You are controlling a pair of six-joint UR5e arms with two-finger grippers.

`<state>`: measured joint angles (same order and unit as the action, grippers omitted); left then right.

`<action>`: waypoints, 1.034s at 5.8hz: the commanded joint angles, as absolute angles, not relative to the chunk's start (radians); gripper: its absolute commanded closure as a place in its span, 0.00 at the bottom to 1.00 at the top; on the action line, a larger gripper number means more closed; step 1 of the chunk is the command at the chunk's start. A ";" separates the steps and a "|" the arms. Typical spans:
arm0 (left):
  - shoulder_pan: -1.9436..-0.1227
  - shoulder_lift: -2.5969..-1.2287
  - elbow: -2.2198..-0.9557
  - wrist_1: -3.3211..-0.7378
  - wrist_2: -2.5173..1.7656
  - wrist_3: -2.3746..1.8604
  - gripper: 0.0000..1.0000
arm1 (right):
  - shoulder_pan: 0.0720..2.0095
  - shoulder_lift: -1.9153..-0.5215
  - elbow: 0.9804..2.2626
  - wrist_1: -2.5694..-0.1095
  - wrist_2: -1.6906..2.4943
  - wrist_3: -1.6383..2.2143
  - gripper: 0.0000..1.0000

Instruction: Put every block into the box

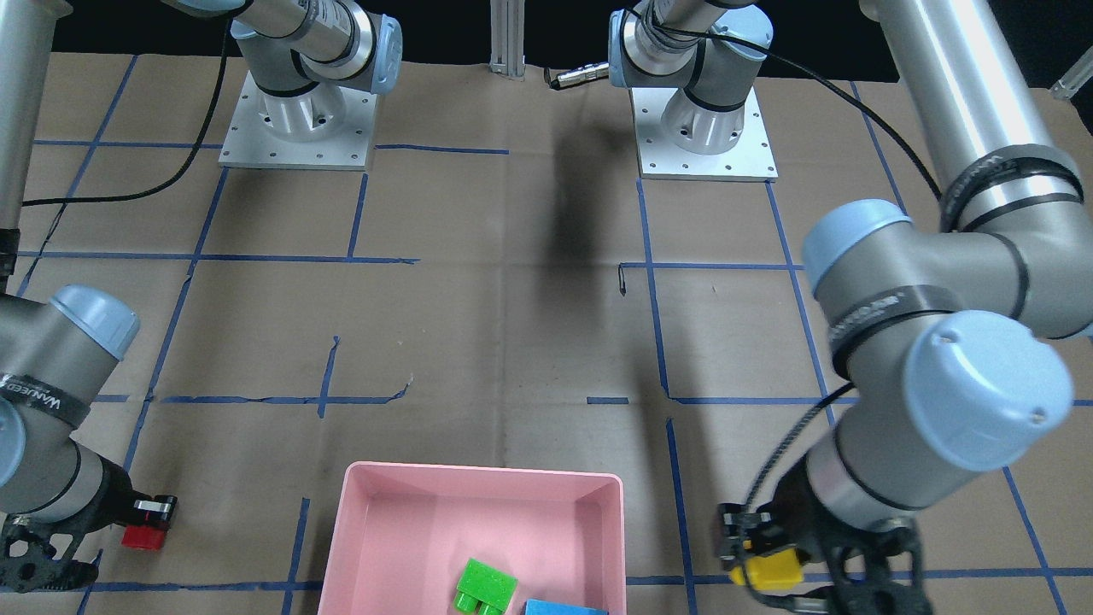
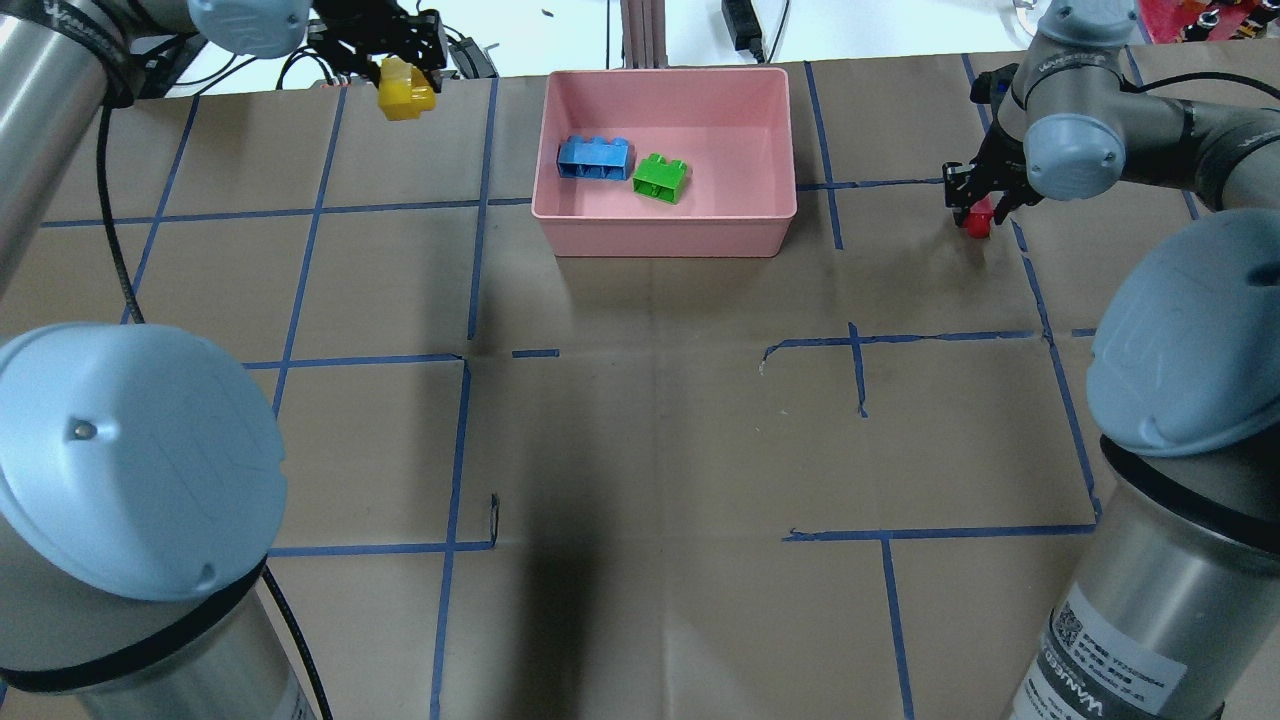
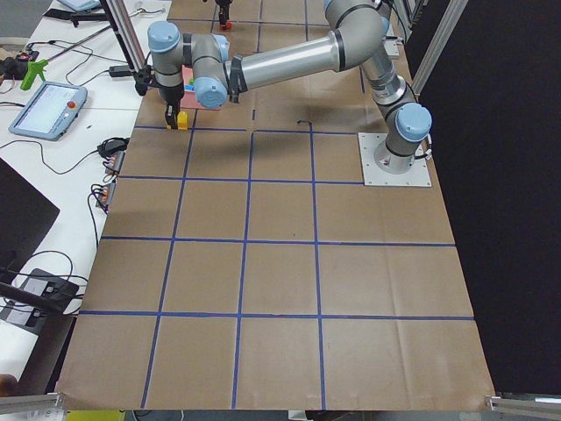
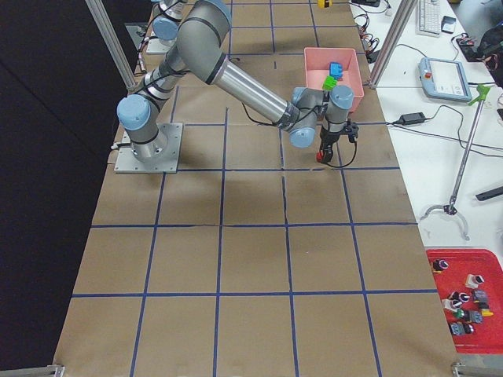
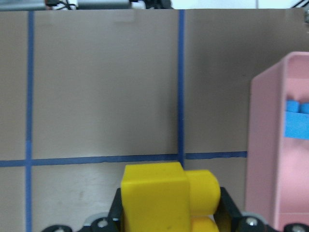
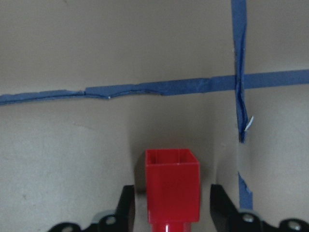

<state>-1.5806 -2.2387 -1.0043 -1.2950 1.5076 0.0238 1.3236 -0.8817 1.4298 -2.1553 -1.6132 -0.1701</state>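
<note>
Yellow brick [image 5: 154, 198], bottom centre, clamped by left gripper [image 5: 170, 215]; right gripper [image 6: 173, 194] gapes around red brick [image 6: 172, 181]. Green brick [image 2: 661, 178], blue brick [image 2: 594, 157] in tray [image 2: 660, 236]: 2 of 4 done.

One fixed camera looks down with the tray [image 2: 665, 235] at the far edge of the table [image 2: 640, 450], a second faces it from the tray's side, and two distant ones look along the table from either end. The wrist cameras sit on opposite sides of the tray. The left one shares the tray's wall with both downward views.
</note>
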 commanded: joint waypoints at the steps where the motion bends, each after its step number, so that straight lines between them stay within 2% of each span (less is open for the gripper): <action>1: -1.736 -2.365 -0.898 -1.257 1.502 -0.114 0.73 | 1.321 -0.891 1.425 -2.152 -1.611 -0.173 0.95; 2: -1.793 -2.432 -0.885 -1.182 1.506 -0.142 0.70 | 1.321 -0.914 1.396 -2.139 -1.612 -0.198 0.95; 3: -1.819 -2.463 -0.887 -1.136 1.508 -0.144 0.62 | 1.324 -0.946 1.355 -2.058 -1.612 -0.240 0.95; 4: -1.813 -2.453 -0.887 -1.134 1.506 -0.141 0.41 | 1.327 -0.960 1.298 -2.034 -1.609 -0.309 0.96; 5: -1.799 -2.442 -0.885 -1.138 1.496 -0.138 0.01 | 1.338 -0.960 1.237 -2.034 -1.618 -0.392 0.95; 6: -1.772 -2.428 -0.884 -1.143 1.473 -0.120 0.00 | 1.344 -0.965 1.189 -2.036 -1.589 -0.466 0.95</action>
